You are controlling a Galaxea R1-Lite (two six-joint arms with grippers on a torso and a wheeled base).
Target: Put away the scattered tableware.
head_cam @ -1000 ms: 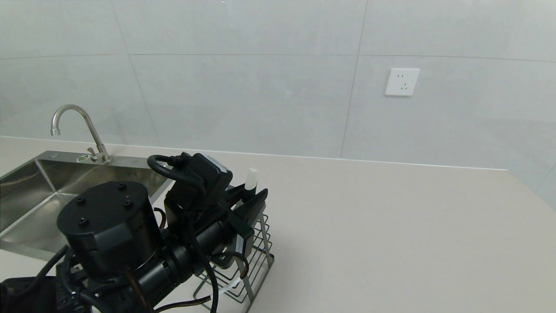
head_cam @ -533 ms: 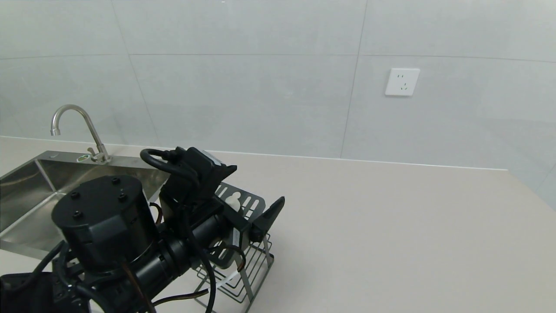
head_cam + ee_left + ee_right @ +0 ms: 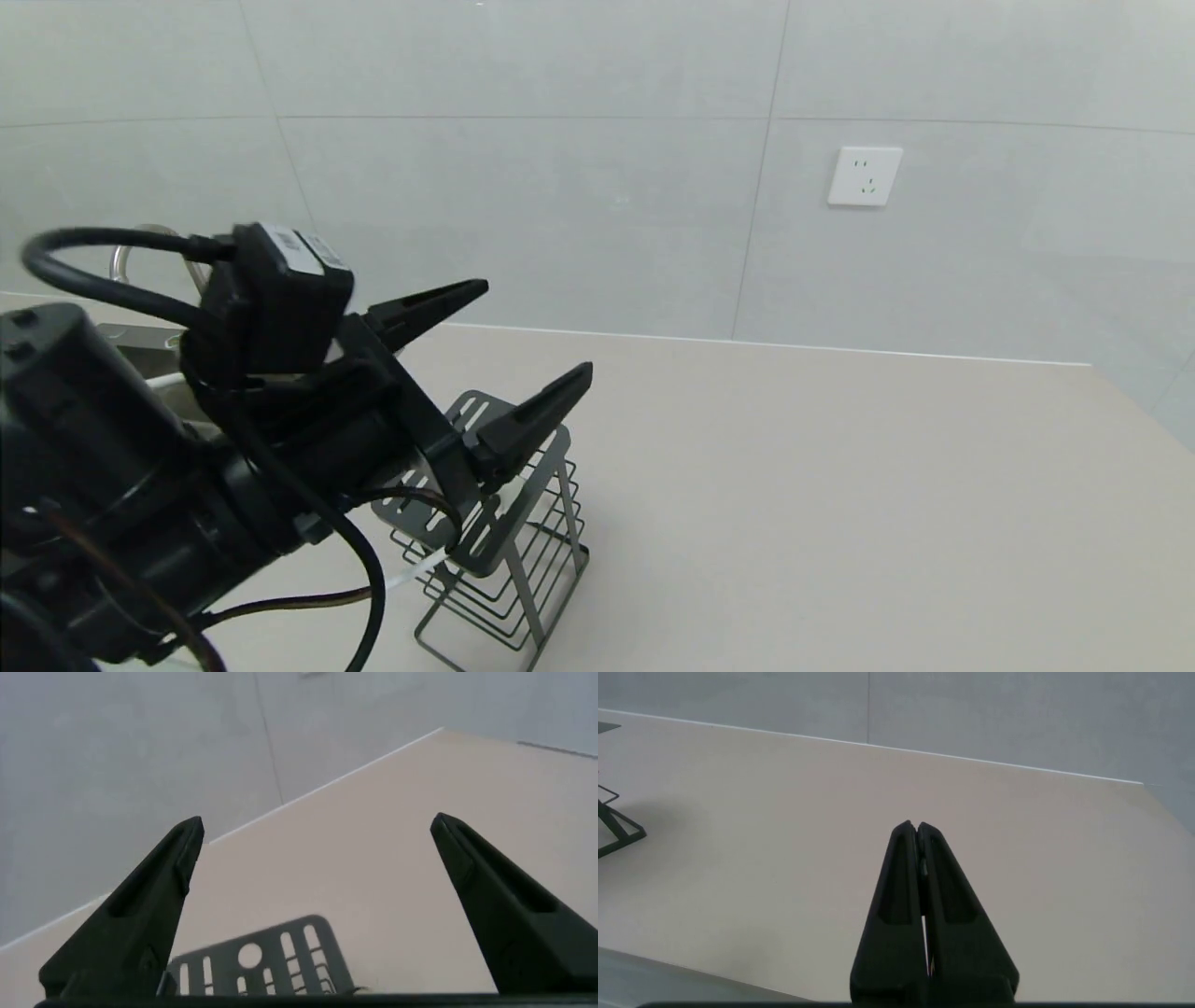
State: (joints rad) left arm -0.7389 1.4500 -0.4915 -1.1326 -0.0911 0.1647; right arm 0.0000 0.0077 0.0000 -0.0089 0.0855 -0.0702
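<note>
Left gripper [image 3: 538, 325] hangs with its two fingers spread wide and nothing between them, pointing out over the counter [image 3: 840, 485] toward the wall. From its own wrist camera the left gripper [image 3: 316, 821] frames the slotted top plate of the wire rack [image 3: 271, 961], so the rack sits directly below and slightly ahead of the fingertips.

On the head camera the wire rack [image 3: 470, 409] stands upright on the counter under the open jaws. A thin white sleeve on the left arm's cable shows low in front of its basket. Its long axis slants.

Right gripper [image 3: 917, 831] has its fingers pressed together on nothing, over bare counter [image 3: 785, 812], with a corner of the rack [image 3: 612, 821] at the far margin.

I judge the left arm much the nearer to the rack. Any further drop-off there should come straight down from above.
</note>
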